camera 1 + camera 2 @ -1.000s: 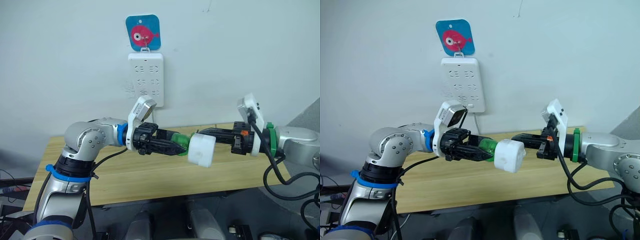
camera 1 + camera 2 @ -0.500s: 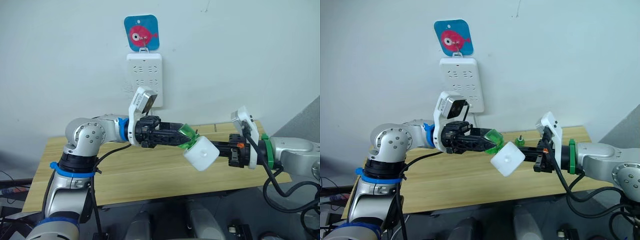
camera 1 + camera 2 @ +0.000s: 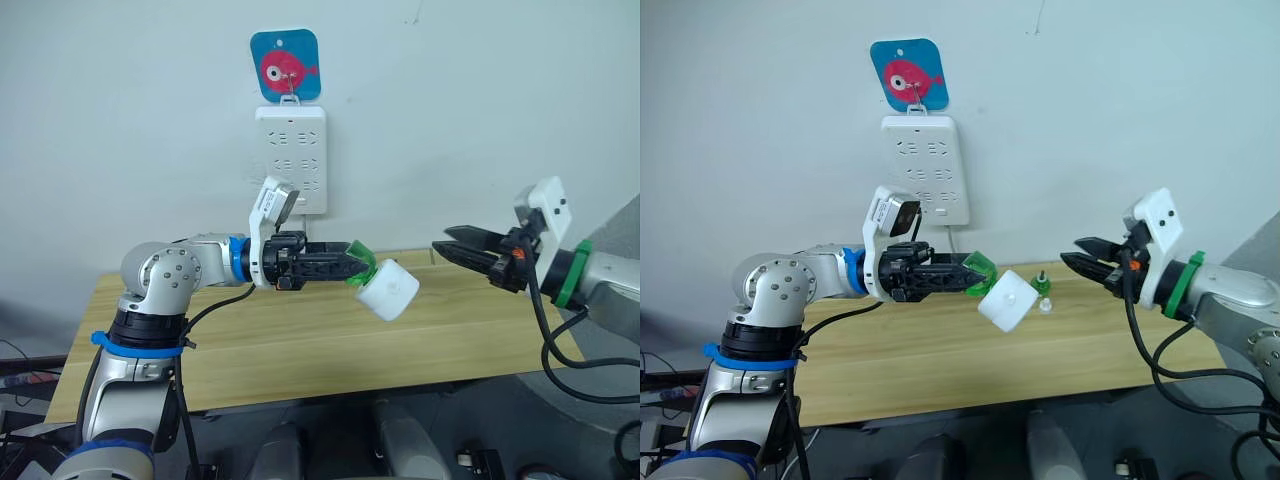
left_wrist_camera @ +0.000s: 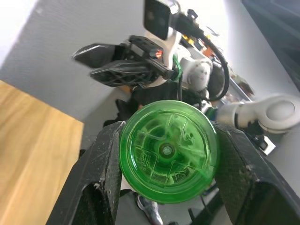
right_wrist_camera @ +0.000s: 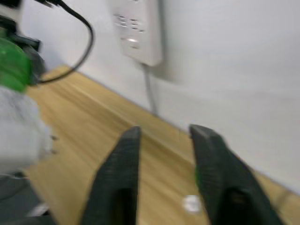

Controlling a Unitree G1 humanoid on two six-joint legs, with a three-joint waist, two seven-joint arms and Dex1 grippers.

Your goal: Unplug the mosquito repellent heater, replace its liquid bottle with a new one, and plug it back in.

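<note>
While the left hand (image 3: 352, 270) grips its green bottle (image 3: 362, 266), the heater (image 3: 388, 290) angles down-right over the table (image 3: 300, 350); right hand (image 3: 452, 247) empty, fingers apart.

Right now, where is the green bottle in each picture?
Left eye view: the green bottle is mid-picture, in the left hand, with the white heater on its end.
Right eye view: mid-picture, below the wall power strip.
Left wrist view: its round green bottom sits between the fingers.
Right wrist view: a green blur at the edge.
Shared landmark: the power strip.
</note>
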